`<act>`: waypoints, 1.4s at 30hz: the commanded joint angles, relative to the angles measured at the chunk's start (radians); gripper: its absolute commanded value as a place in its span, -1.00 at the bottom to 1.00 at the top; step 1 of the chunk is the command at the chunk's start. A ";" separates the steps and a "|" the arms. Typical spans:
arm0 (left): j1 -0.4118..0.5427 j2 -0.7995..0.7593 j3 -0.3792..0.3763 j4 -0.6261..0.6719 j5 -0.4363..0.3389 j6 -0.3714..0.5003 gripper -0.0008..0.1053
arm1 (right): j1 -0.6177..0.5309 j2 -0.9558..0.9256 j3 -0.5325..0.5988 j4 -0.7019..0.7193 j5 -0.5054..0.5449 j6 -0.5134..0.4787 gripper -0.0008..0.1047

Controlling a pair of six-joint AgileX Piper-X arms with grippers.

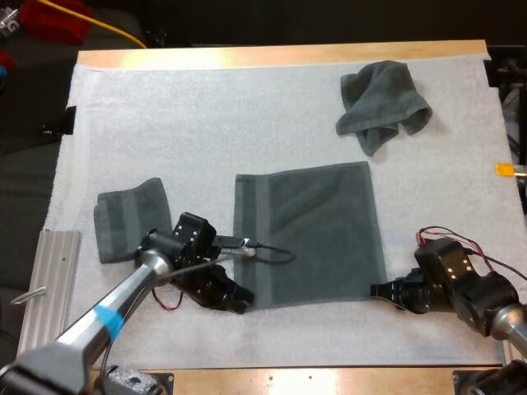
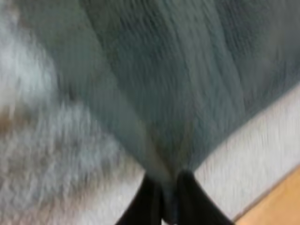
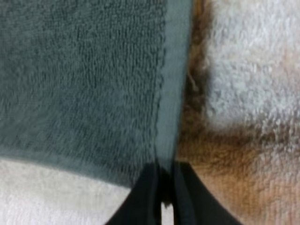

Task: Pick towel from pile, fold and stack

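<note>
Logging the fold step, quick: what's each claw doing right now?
Left claw: closed on the near left corner of the flat towel.
Right claw: closed on the same towel's near right corner.

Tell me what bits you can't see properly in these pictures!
- High view: the fingertips of the left gripper, lost against its own dark wrist at the corner of the flat towel.
- High view: how many layers the folded towel has; seen from above, its edges are too small to count.
- High view: what lies under the crumpled towel; its own folds cover it.
- Left wrist view: the flat towel's weave, blurred.
</note>
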 commanded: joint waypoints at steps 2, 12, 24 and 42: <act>-0.005 -0.036 -0.001 0.043 -0.037 0.028 -0.98 | 0.001 -0.023 0.004 0.057 -0.007 -0.003 -0.96; -0.031 -0.073 -0.001 0.105 -0.012 0.063 -0.98 | 0.001 -0.098 0.004 0.130 -0.027 -0.003 -0.96; -0.031 -0.073 -0.001 0.092 -0.012 0.063 -0.98 | 0.001 -0.098 0.004 0.080 -0.027 0.029 0.03; -0.031 -0.073 -0.001 0.097 -0.012 0.063 -0.98 | -0.001 -0.098 0.128 -0.124 -0.112 0.064 0.36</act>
